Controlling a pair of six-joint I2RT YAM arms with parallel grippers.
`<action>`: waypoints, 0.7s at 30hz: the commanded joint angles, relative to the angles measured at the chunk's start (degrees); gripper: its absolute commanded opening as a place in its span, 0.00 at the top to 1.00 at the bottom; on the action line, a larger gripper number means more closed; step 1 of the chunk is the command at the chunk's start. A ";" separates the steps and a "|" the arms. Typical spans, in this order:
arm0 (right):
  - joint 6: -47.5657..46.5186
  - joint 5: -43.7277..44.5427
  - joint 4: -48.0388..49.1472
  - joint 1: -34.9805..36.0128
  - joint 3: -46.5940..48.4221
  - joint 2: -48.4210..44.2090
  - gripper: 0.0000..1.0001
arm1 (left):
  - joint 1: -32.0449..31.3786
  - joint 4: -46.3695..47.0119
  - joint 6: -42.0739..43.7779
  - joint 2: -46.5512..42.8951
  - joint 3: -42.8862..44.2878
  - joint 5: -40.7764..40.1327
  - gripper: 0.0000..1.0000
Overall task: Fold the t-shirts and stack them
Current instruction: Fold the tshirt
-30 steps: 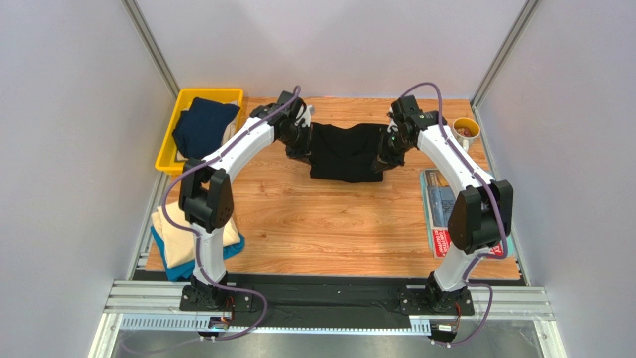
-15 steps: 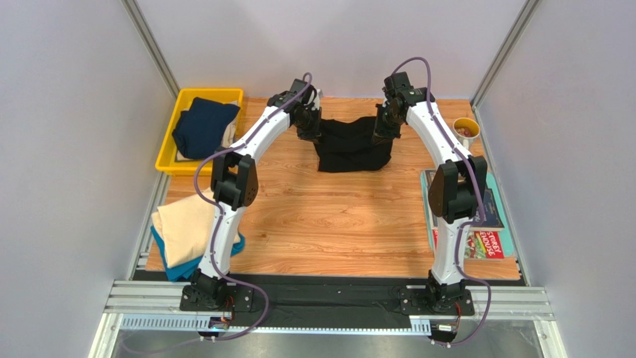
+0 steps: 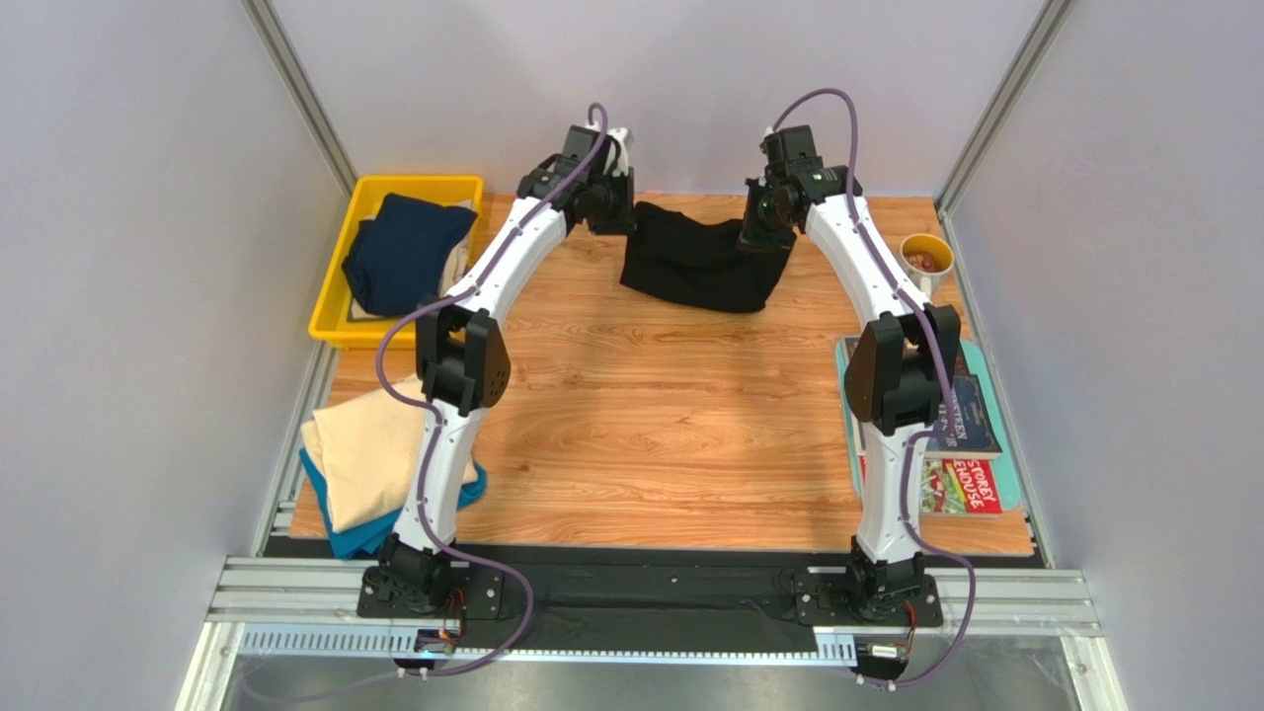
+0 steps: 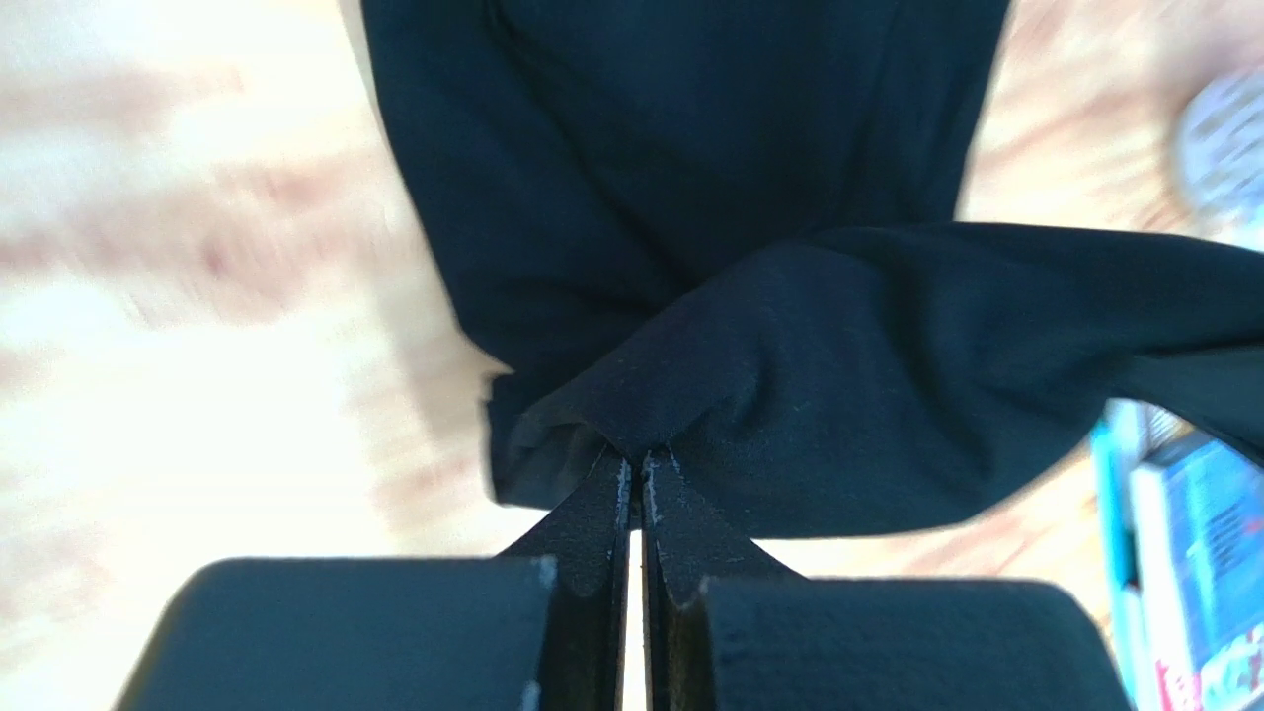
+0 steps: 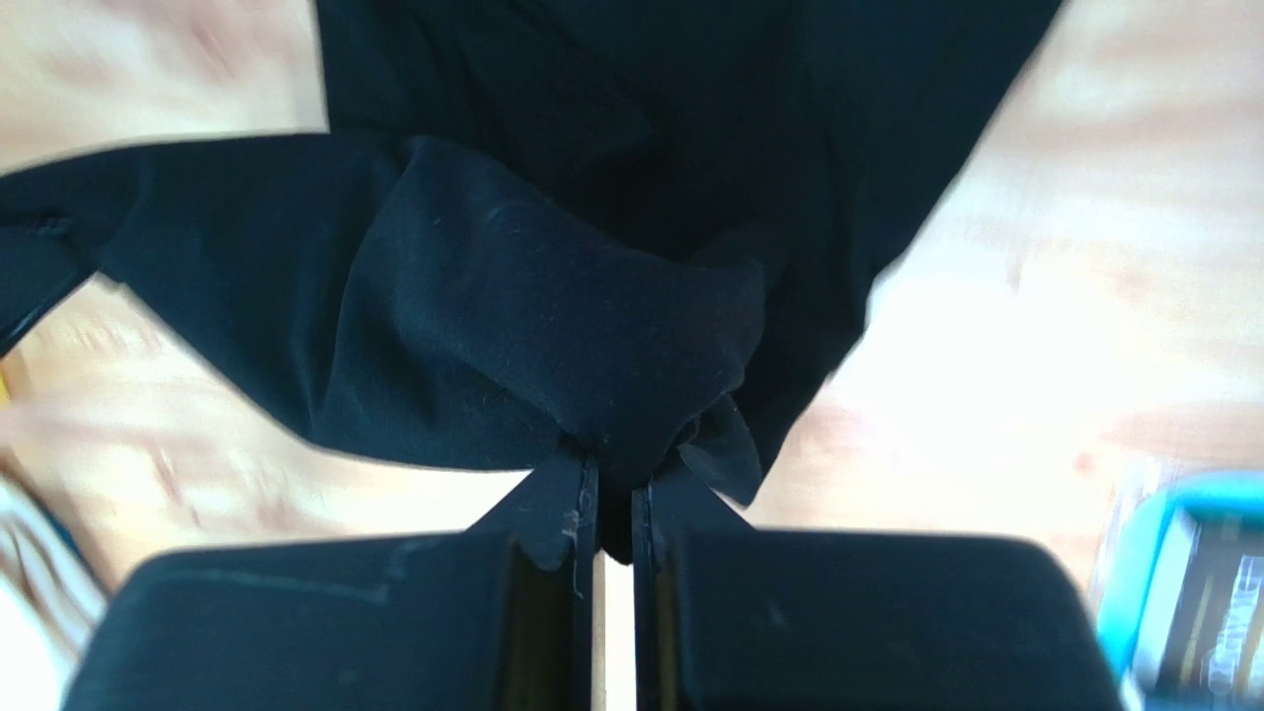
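The black t-shirt (image 3: pixel 698 264) hangs between my two grippers above the far middle of the table, sagging in the middle with its lower part over the wood. My left gripper (image 3: pixel 623 208) is shut on its left top edge; in the left wrist view the cloth (image 4: pixel 831 371) bunches right at the fingertips (image 4: pixel 641 471). My right gripper (image 3: pixel 764 215) is shut on the right top edge, cloth (image 5: pixel 490 326) pinched between its tips (image 5: pixel 606 482). A dark navy t-shirt (image 3: pixel 404 252) lies in the yellow bin. A cream t-shirt (image 3: pixel 364 459) lies folded over a teal-blue one (image 3: pixel 344 533) at the near left.
The yellow bin (image 3: pixel 338 304) stands at the far left. A cup (image 3: pixel 923 259) sits at the far right edge. Colourful magazines (image 3: pixel 965 445) lie along the right side. Grey walls and metal frame posts close in the back and sides.
Both arms have stretched toward the far edge, carrying the black t-shirt hanging between the grippers toward the back.
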 commanded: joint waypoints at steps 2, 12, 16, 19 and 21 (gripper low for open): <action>-0.71 3.03 5.87 -0.62 7.99 5.34 1.00 | 1.77 6.20 -0.52 2.62 4.65 0.82 1.00; 5.27 0.24 14.40 -3.17 10.45 13.96 1.00 | 3.09 10.60 -3.87 7.55 5.62 7.84 1.00; 6.15 -2.15 13.96 -3.35 8.99 14.15 1.00 | 3.09 10.07 -4.12 6.41 2.47 11.45 1.00; 6.76 1.18 15.71 -3.52 5.21 12.92 1.00 | 3.09 10.60 -4.91 6.67 1.75 12.86 1.00; 6.77 2.16 16.25 -3.52 4.84 13.18 1.00 | 3.09 10.86 -5.09 7.90 2.62 14.17 1.00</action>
